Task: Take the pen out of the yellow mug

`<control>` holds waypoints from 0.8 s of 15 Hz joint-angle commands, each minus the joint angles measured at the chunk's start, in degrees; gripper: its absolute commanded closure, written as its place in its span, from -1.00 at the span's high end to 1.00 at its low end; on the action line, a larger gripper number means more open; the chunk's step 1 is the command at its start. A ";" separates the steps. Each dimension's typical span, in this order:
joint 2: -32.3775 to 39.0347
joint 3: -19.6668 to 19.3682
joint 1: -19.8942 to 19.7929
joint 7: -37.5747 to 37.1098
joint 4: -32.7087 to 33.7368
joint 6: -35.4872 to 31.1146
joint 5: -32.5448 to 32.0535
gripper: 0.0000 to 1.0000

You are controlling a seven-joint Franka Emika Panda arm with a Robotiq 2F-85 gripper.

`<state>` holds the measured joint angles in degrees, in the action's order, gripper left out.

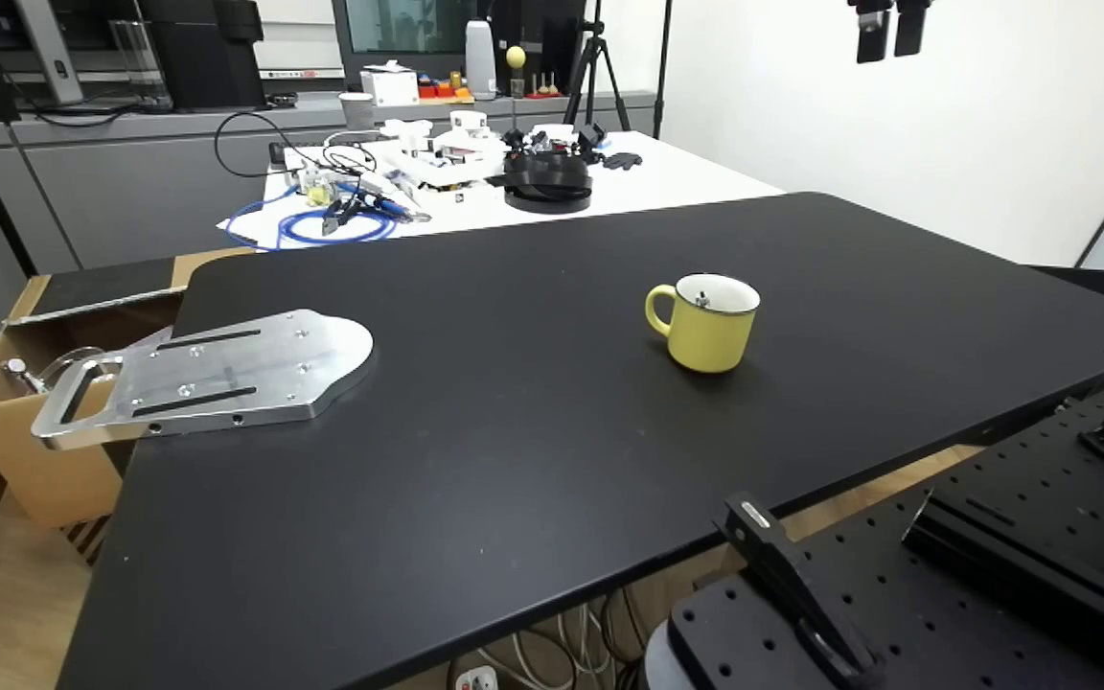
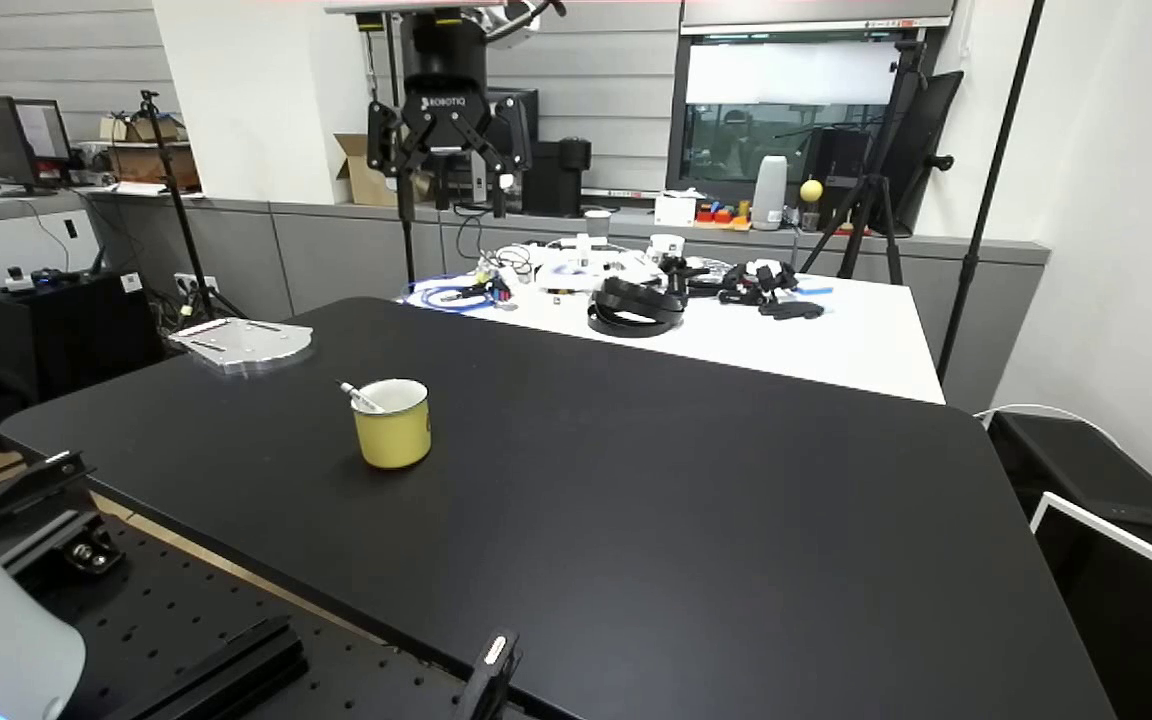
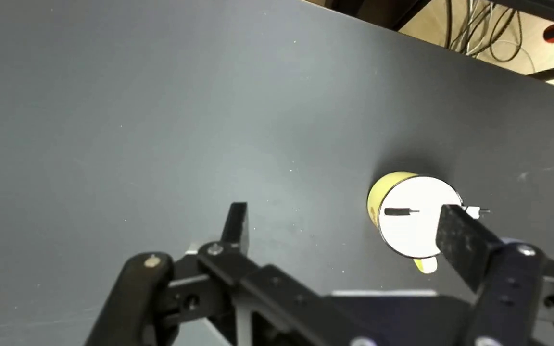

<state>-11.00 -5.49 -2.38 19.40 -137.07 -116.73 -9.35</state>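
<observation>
1. Exterior view: the pen (image 2: 360,397) leans over the rim of the yellow mug (image 2: 394,442) at 10 o'clock, seemingly too long to lie inside; pale shaft, dark tip.
2. Wrist view: the end effector (image 3: 344,223) is spread wide, gripping nothing, likely readied for the pen, whose exposed end points to 3 o'clock.
3. Exterior view: the yellow mug stands upright on the worktop (image 1: 475,498), well apart from the metal plate (image 1: 255,359) at 9 o'clock.

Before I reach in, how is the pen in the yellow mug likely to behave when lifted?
The pen looks thin and straight, so probably stiff and light. It leans out of the yellow mug, so a sideways nudge may swivel it. Being slim, it might roll if dropped.
</observation>
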 commanded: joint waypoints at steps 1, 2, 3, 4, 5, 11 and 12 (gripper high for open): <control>-0.36 3.20 0.88 -7.87 -1.21 -3.15 -2.77 1.00; -0.19 4.38 1.21 -10.84 -1.61 -3.76 -3.73 1.00; 0.04 5.51 1.54 -13.37 -1.88 -3.77 -4.67 1.00; 0.16 6.83 1.89 -17.10 -2.35 -3.86 -5.97 1.00; 0.24 7.92 2.24 -19.88 -2.79 -3.77 -7.15 1.00; 0.38 14.40 4.66 -38.96 -6.48 -3.59 -15.77 1.00; 0.39 15.16 5.12 -40.86 -7.05 -3.70 -16.66 1.00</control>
<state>-10.52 7.80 1.67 -14.18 -142.49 -119.92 -22.66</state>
